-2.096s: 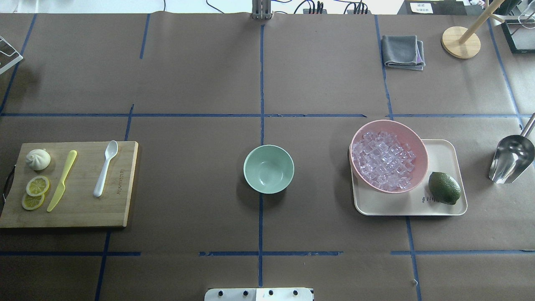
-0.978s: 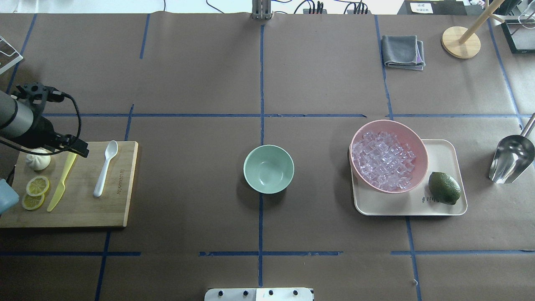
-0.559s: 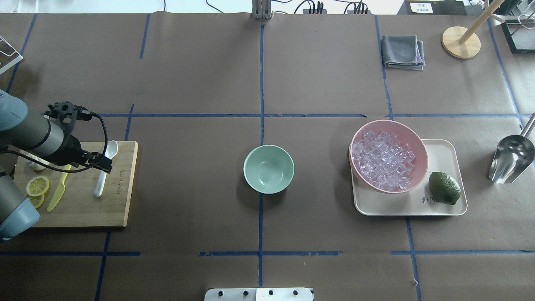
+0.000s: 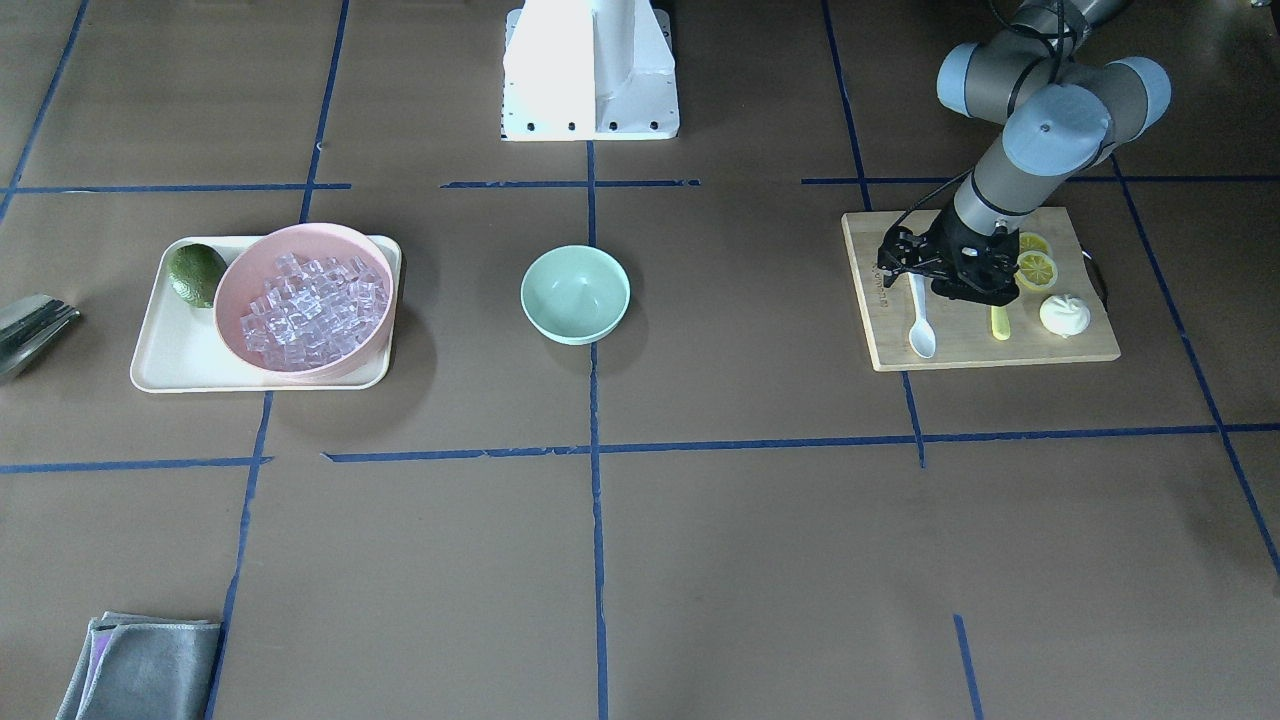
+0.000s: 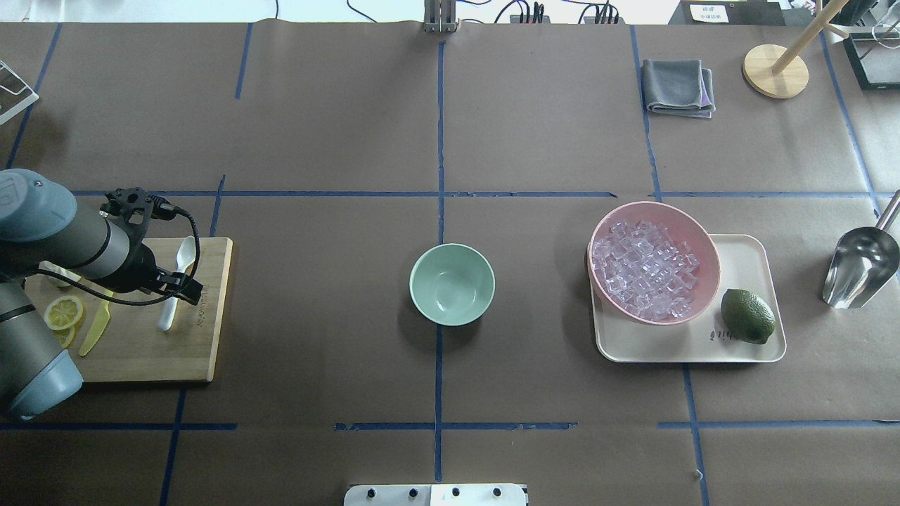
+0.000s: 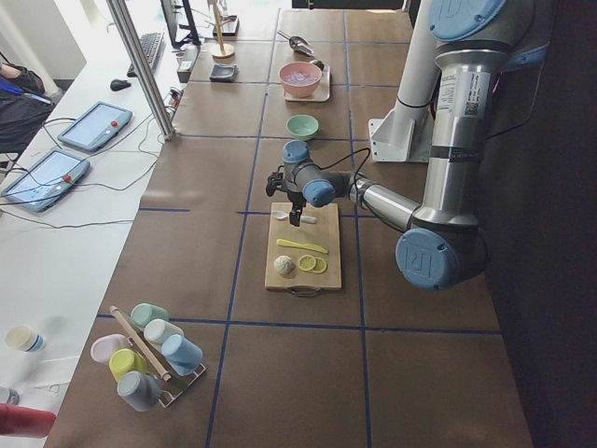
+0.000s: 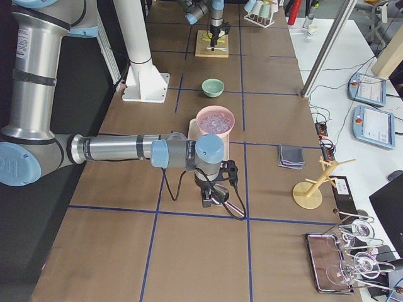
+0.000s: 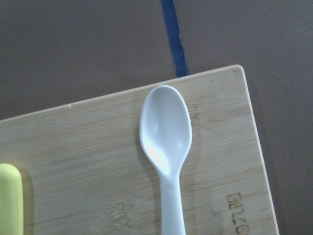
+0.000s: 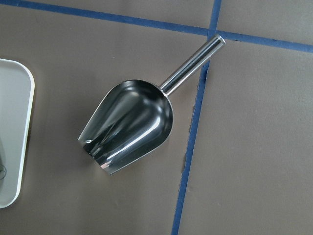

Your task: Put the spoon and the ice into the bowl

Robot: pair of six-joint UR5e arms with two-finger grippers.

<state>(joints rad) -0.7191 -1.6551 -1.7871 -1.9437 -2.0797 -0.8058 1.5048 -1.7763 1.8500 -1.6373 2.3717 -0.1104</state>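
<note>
The white spoon lies on a wooden cutting board at the table's left, scoop end away from me. It fills the left wrist view. My left gripper hangs over the board right above the spoon's handle; its fingers look spread and hold nothing. The mint-green bowl stands empty at mid-table. Several clear ice cubes fill a pink bowl. My right gripper shows only in the exterior right view; I cannot tell if it is open or shut.
The board also holds a yellow knife, lemon slices and a white bun. The pink bowl sits on a cream tray with a lime. A metal scoop lies far right. A grey cloth lies at the back.
My left arm came in from the left edge and swept right across the cutting board to the spoon. It now covers the bun in the overhead view. Nothing else has moved.
</note>
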